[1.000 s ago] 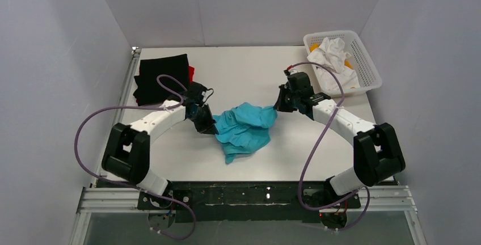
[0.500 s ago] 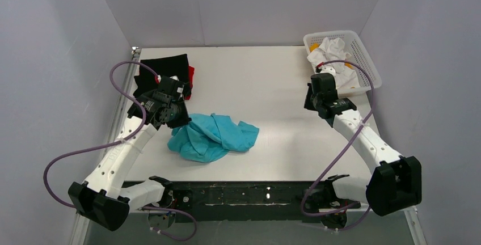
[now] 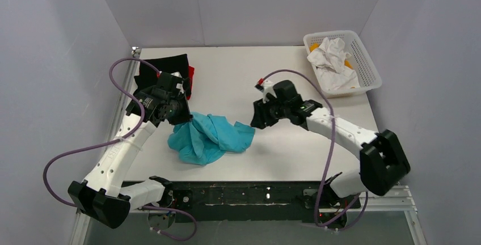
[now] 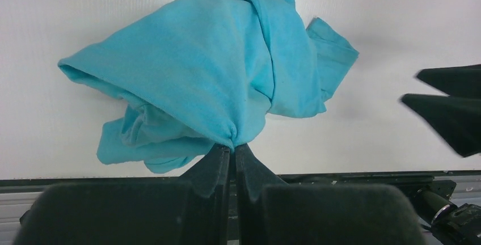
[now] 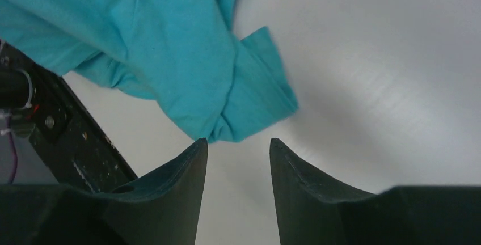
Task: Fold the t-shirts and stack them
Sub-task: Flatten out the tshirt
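A crumpled turquoise-blue t-shirt (image 3: pixel 210 137) lies in a heap on the white table, left of centre. My left gripper (image 3: pixel 186 119) is shut on a pinch of its cloth at the heap's upper left edge; in the left wrist view the fabric (image 4: pixel 204 80) bunches out from the closed tips (image 4: pixel 232 147). My right gripper (image 3: pixel 253 123) stands open just right of the heap, its fingertips (image 5: pixel 238 141) close to a folded corner of the shirt (image 5: pixel 249 103), with nothing between them. A folded black t-shirt (image 3: pixel 164 66) lies on a red one (image 3: pixel 191 75) at the far left, partly hidden by my left arm.
A white mesh basket (image 3: pixel 364 66) holding crumpled white cloth (image 3: pixel 332 60) stands at the far right corner. Grey walls close in on three sides. The black frame rail (image 3: pixel 255 194) runs along the table's near edge.
My right arm swung left from near the basket to the shirt's right edge and its jaws opened. The left gripper has stayed shut on the shirt after dragging it left.
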Tool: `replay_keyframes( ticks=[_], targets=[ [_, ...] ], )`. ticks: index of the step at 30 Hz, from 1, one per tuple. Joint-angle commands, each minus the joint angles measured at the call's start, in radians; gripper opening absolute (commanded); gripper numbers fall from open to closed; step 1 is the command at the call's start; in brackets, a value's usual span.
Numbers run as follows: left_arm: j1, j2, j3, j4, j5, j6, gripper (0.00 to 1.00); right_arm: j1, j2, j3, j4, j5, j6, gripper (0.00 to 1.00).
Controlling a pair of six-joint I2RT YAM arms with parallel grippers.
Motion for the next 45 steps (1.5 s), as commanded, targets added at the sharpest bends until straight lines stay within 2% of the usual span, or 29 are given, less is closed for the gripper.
replay_keyframes(
  ticks=[1, 2, 6, 9, 10, 11, 12, 13, 15, 17, 19, 21, 23, 24, 27, 33, 36, 39, 41, 45],
  targets=[
    [0.003, -0.006, -0.014, -0.068, 0.011, -0.007, 0.0, 0.156, 0.196, 0.1, 0.047, -0.099, -0.072, 0.63],
    [0.003, -0.009, -0.017, -0.072, 0.005, -0.005, 0.0, 0.181, 0.238, 0.118, 0.046, -0.07, -0.073, 0.67],
    [0.002, -0.023, -0.026, -0.096, -0.021, -0.004, 0.0, 0.243, 0.387, 0.192, 0.017, -0.025, -0.08, 0.73],
    [0.003, -0.03, -0.031, -0.113, -0.028, -0.006, 0.0, 0.269, 0.453, 0.211, 0.013, 0.002, -0.076, 0.73],
    [0.003, -0.035, -0.032, -0.112, -0.027, -0.007, 0.0, 0.272, 0.475, 0.221, 0.005, -0.001, -0.071, 0.69],
    [0.003, -0.039, -0.033, -0.112, -0.03, -0.006, 0.0, 0.273, 0.495, 0.228, -0.002, -0.016, -0.067, 0.63],
    [0.003, -0.047, -0.031, -0.113, -0.034, -0.004, 0.0, 0.278, 0.508, 0.231, -0.005, -0.033, -0.055, 0.46],
    [0.003, -0.06, -0.025, -0.116, -0.043, 0.0, 0.0, 0.281, 0.492, 0.224, -0.012, -0.037, -0.042, 0.02],
    [0.003, -0.084, 0.0, -0.126, -0.059, 0.018, 0.0, 0.28, 0.357, 0.173, -0.002, 0.051, -0.004, 0.01],
    [0.003, -0.121, 0.062, -0.132, -0.065, 0.04, 0.0, 0.258, 0.157, 0.177, -0.092, 0.299, 0.031, 0.01],
    [0.002, -0.132, 0.176, -0.129, -0.064, 0.089, 0.0, 0.229, -0.021, 0.267, -0.206, 0.577, -0.008, 0.01],
    [0.003, -0.123, 0.27, -0.115, -0.069, 0.128, 0.0, 0.189, -0.107, 0.362, -0.245, 0.685, -0.051, 0.01],
    [0.003, -0.074, 0.462, -0.101, -0.054, 0.203, 0.0, 0.163, -0.177, 0.52, -0.209, 0.763, -0.186, 0.01],
    [0.003, -0.052, 0.55, -0.106, -0.05, 0.221, 0.0, 0.162, -0.185, 0.601, -0.216, 0.763, -0.229, 0.01],
    [0.003, -0.036, 0.68, -0.109, 0.009, 0.256, 0.0, 0.162, -0.198, 0.744, -0.269, 0.692, -0.268, 0.01],
    [0.002, -0.048, 0.848, -0.09, 0.142, 0.296, 0.0, 0.162, -0.283, 0.87, -0.298, 0.495, -0.28, 0.01],
    [0.003, -0.065, 0.819, -0.063, 0.172, 0.291, 0.0, 0.162, -0.307, 0.872, -0.294, 0.446, -0.268, 0.01],
    [0.003, -0.058, 0.741, -0.035, 0.14, 0.288, 0.0, 0.162, -0.299, 0.838, -0.293, 0.452, -0.25, 0.01],
    [0.003, -0.03, 0.711, -0.029, 0.097, 0.295, 0.0, 0.162, -0.277, 0.811, -0.285, 0.492, -0.255, 0.01],
    [0.003, 0.078, 0.665, -0.012, -0.109, 0.324, 0.0, 0.112, -0.185, 0.763, -0.251, 0.555, -0.26, 0.01]
  ],
)
